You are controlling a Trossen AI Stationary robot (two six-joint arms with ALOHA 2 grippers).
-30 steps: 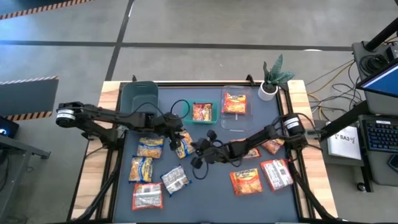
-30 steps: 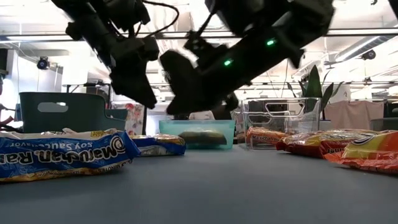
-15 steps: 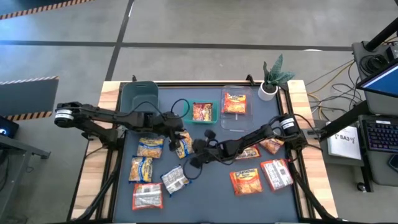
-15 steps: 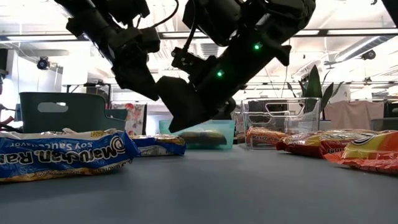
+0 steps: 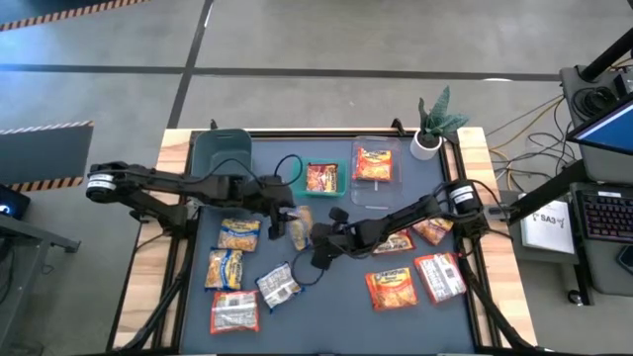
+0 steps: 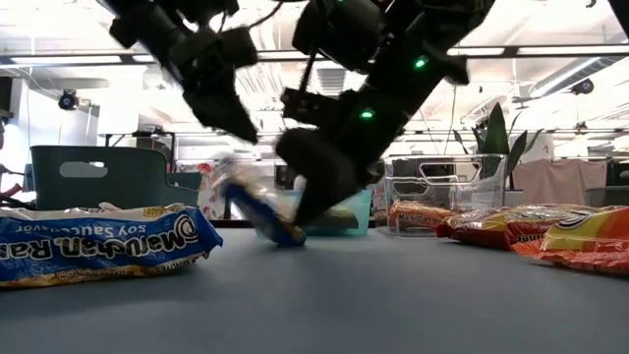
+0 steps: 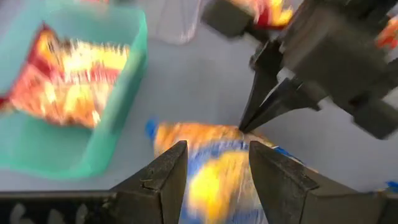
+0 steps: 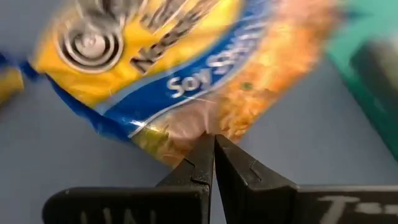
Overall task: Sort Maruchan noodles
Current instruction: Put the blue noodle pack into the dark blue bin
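Dark desk [image 5: 336, 307], mid-area: we see the yellow-and-blue noodle packet [image 5: 300, 229] tilted up beside the teal bin [image 5: 323, 190]. Left gripper [image 5: 280, 220] hovers above it, fingers parted. Right gripper [image 5: 318, 237], clenched, presses its tips against the packet's edge

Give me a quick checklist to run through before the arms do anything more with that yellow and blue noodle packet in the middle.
1. Right gripper shut, tips against the edge of the yellow and blue packet: ok.
2. Left gripper open above the same packet, nothing between its fingers: ok.
3. Firm hold by the right gripper: cannot tell; the packet is blurred.
4. Packet flat on the table: not ok; the low view shows it tipped up on one end.
5. Space between the two grippers: not ok; they crowd the same packet.
6. Teal bin beside it: holds only an orange-red packet, ok.
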